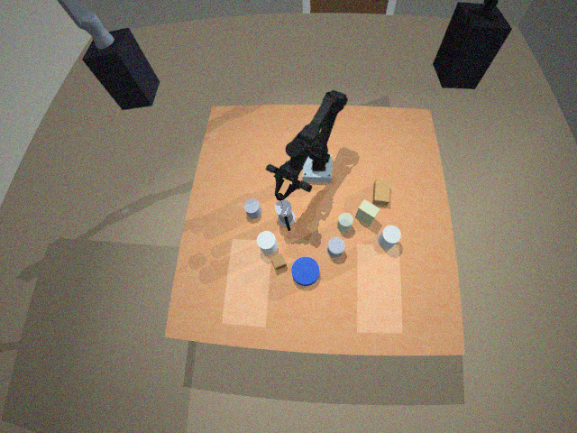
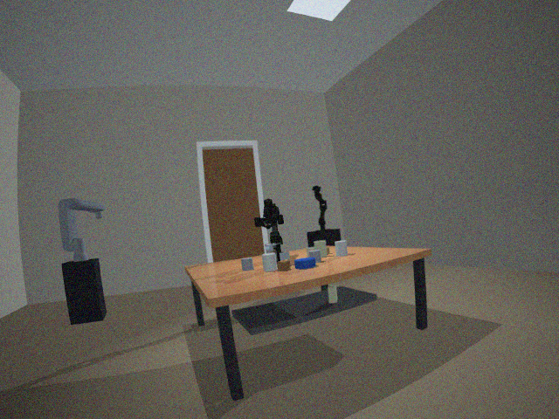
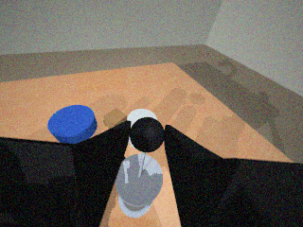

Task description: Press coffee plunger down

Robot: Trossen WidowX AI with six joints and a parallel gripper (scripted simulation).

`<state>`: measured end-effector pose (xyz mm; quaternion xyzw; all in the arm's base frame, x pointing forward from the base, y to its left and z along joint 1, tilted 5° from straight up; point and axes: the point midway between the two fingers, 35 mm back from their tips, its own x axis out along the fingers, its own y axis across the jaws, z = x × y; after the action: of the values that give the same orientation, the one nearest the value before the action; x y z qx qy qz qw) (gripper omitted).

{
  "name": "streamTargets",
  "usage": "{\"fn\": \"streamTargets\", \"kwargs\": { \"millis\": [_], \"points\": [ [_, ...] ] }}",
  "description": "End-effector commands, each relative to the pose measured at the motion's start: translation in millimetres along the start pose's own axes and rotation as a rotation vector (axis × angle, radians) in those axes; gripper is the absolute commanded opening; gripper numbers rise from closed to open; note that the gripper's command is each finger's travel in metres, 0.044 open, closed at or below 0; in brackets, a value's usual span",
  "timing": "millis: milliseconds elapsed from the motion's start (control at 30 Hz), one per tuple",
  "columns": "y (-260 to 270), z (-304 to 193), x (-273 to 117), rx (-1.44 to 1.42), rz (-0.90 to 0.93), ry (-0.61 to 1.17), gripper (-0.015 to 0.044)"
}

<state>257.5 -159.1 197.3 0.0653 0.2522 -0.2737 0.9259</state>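
The gripper (image 1: 279,196) (image 3: 148,127) is clamped on the black plunger knob (image 1: 279,197) (image 3: 147,134); the coffee press (image 1: 283,207) (image 3: 139,181) stands upright below, at 6 o'clock from it in the wrist view. Step 1, gripping, looks done; step 2 needs a straight, centred downward push. Beyond, at 10 o'clock, lies 1 blue disc (image 1: 306,271) (image 2: 305,263) (image 3: 72,124).
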Motion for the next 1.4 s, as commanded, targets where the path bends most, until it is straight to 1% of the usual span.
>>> {"fn": "streamTargets", "kwargs": {
  "millis": [0, 967, 1367],
  "points": [
    [0.6, -26.0, 10.6, -0.005, 0.004, 0.065, 0.012],
    [-0.4, -65.2, 38.3, -0.006, 0.003, 0.064, 0.012],
    [-1.3, -65.7, 50.4, -0.006, 0.003, 0.063, 0.012]
  ]
}}
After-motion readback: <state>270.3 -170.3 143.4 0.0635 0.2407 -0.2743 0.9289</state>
